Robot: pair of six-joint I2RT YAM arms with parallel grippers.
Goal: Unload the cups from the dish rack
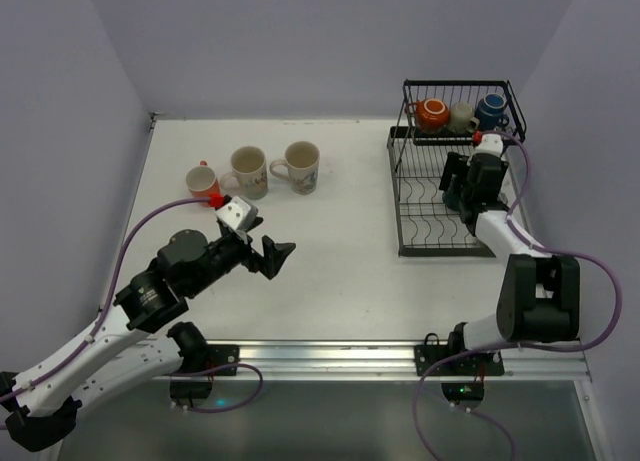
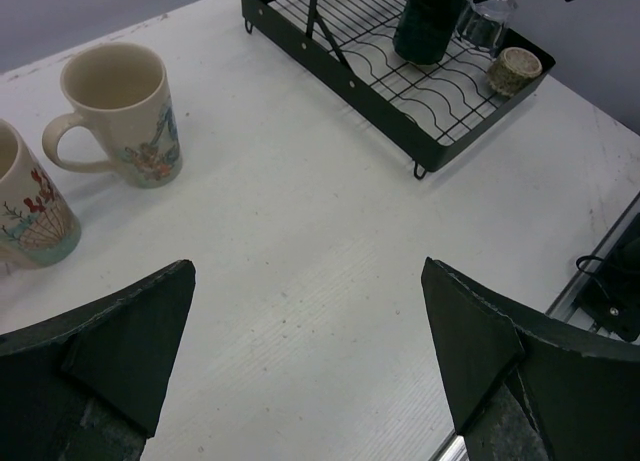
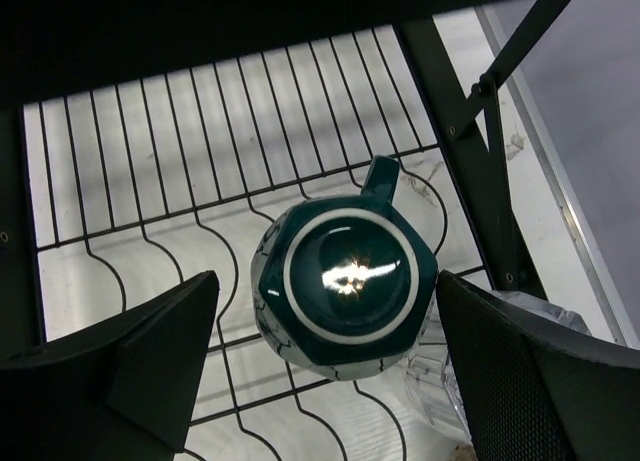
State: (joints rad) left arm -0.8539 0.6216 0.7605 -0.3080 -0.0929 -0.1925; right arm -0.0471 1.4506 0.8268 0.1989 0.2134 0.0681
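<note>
The black wire dish rack [image 1: 420, 236] stands at the right. Its upper basket holds an orange mug [image 1: 432, 112], a cream mug [image 1: 461, 115] and a dark blue mug [image 1: 491, 108]. A dark teal mug [image 3: 345, 276] stands upside down on the lower tray [image 3: 150, 181], handle pointing away. My right gripper [image 3: 328, 281] is open above it, one finger on each side, not touching. My left gripper [image 1: 272, 253] is open and empty over the bare table, also seen in the left wrist view [image 2: 307, 271]. A red mug [image 1: 203, 181] and two patterned cream mugs [image 1: 249, 171] [image 1: 300, 166] stand on the table at the back left.
A clear glass [image 3: 450, 381] sits on the tray right beside the teal mug, close to my right finger. A small beige cup [image 2: 514, 69] lies at the tray's near corner. The rack's upright struts [image 3: 470, 131] rise just beyond the teal mug.
</note>
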